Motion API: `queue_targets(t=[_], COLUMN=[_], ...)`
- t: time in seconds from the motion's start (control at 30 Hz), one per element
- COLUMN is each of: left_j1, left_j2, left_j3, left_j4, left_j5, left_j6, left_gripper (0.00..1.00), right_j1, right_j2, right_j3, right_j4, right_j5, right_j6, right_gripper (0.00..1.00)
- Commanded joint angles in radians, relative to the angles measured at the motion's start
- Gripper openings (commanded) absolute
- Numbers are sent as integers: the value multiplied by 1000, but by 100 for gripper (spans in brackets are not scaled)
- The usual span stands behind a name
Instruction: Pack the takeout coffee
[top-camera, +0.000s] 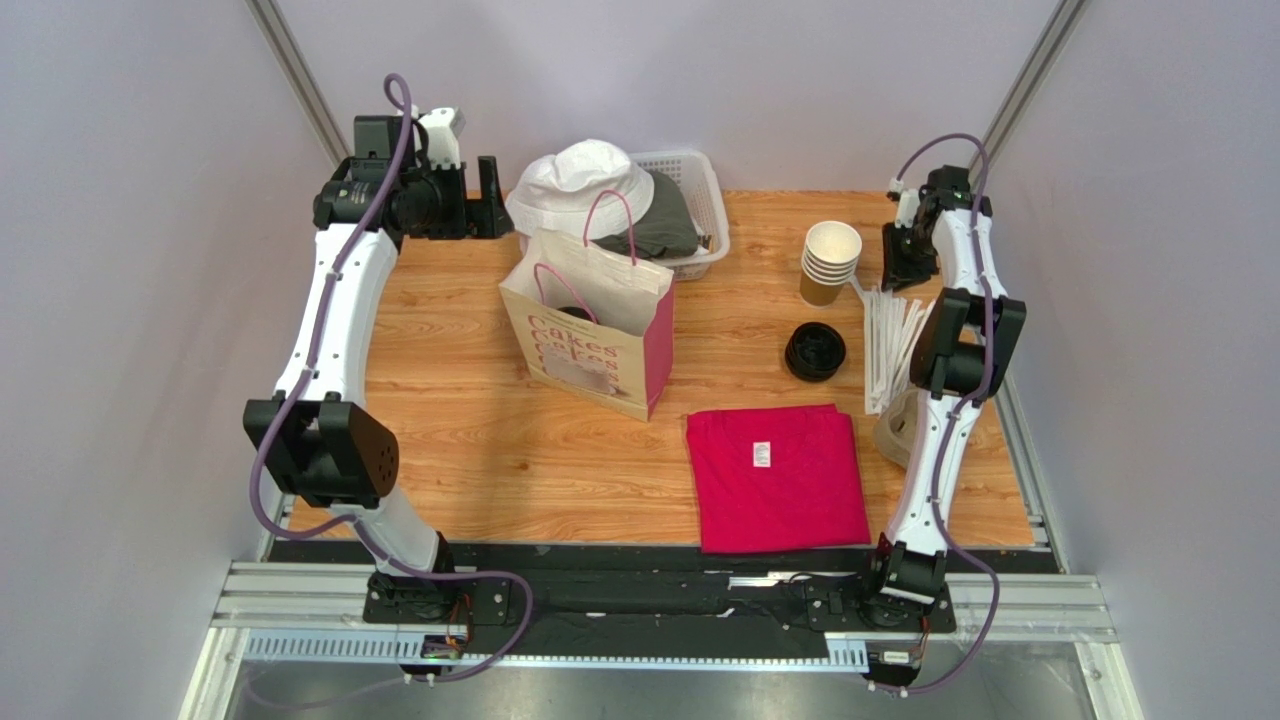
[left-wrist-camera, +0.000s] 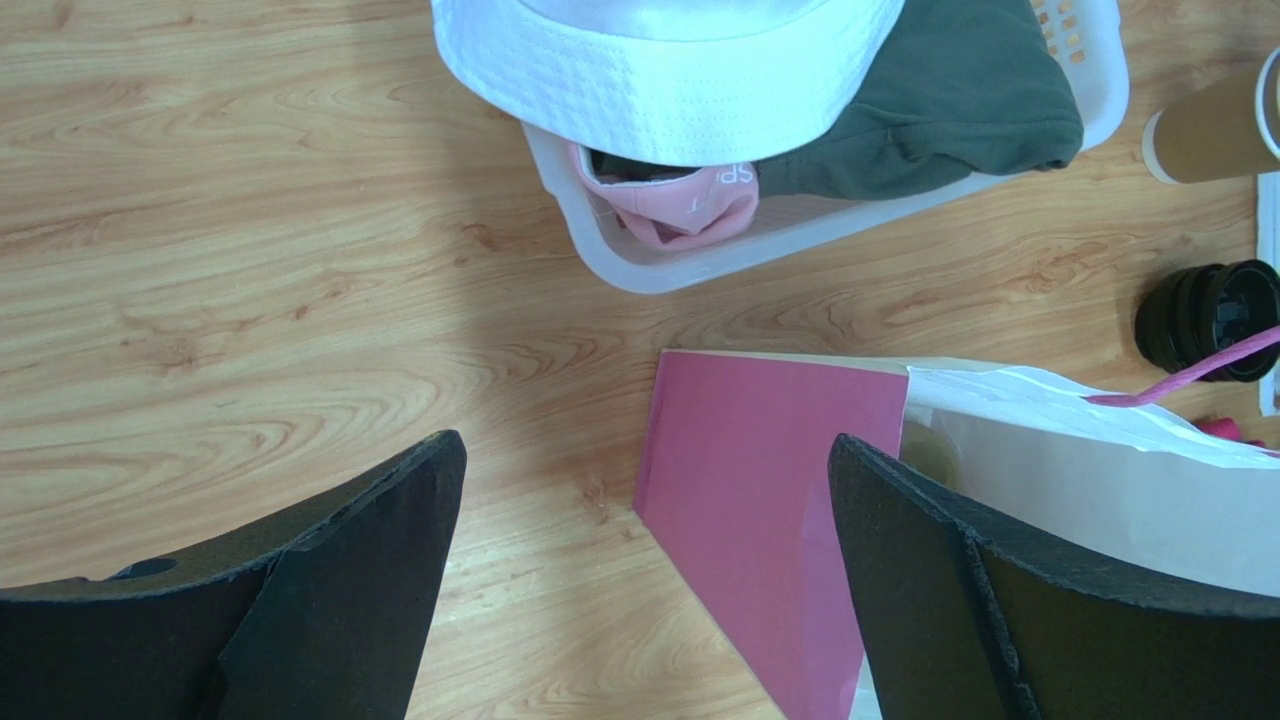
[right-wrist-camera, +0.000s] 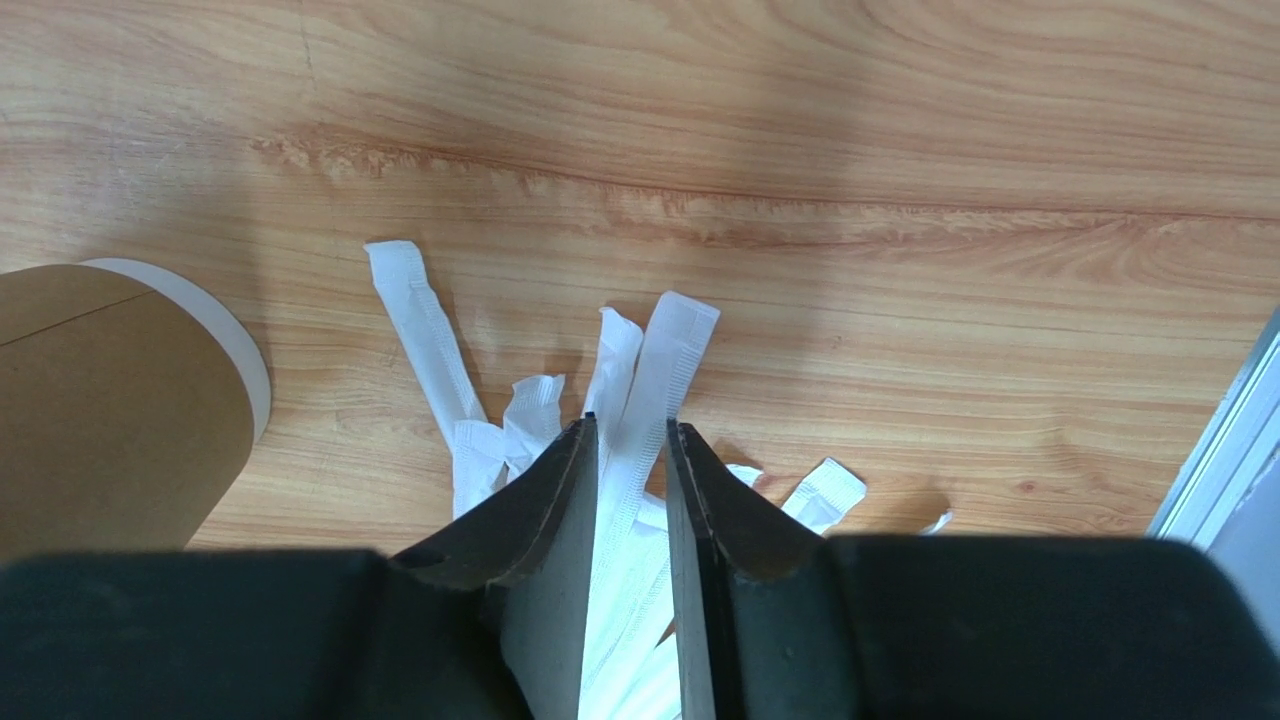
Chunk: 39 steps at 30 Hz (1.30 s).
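A capped coffee shows in the paper bag, with only bare cups and lids far right on the bench; the right jaws, closing around wrapped straws, could drag neighbours along, while the left jaws hang wide apart.

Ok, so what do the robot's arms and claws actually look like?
The left arm and right arm have white links with black joints, and a greyish-purple cable loops along each. The left claw and right claw each have two black, wedge-shaped fingers with a matte surface.
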Motion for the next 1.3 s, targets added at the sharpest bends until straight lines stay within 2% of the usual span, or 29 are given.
queue_targets(t=[0.0,0.3,0.37,0.8,1.2,1.27], left_j1=[7,7,7,7,7,7], left_j2=[8,28,28,26,8,6], left_j3=[43,63,63,59,43,42], left_j4=[-3,-9,-10,-9,-9,-9], left_j5=[12,14,17,35,34,34], left_j6=[-21,-17,-18,-23,-18,-21], left_gripper=[99,99,99,99,99,99], right_j1=[-10,-23,-26,-45,-45,-40], right_j2=[7,10,6,-152,-140,-114], right_j3=[44,46,44,-63,-28,-2], right_j4=[42,40,40,83,105,61], right_j5=[-23,-29,-31,-124,-112,-74], right_j6=[8,5,5,34,69,65], right_gripper=[26,8,0,0,0,14])
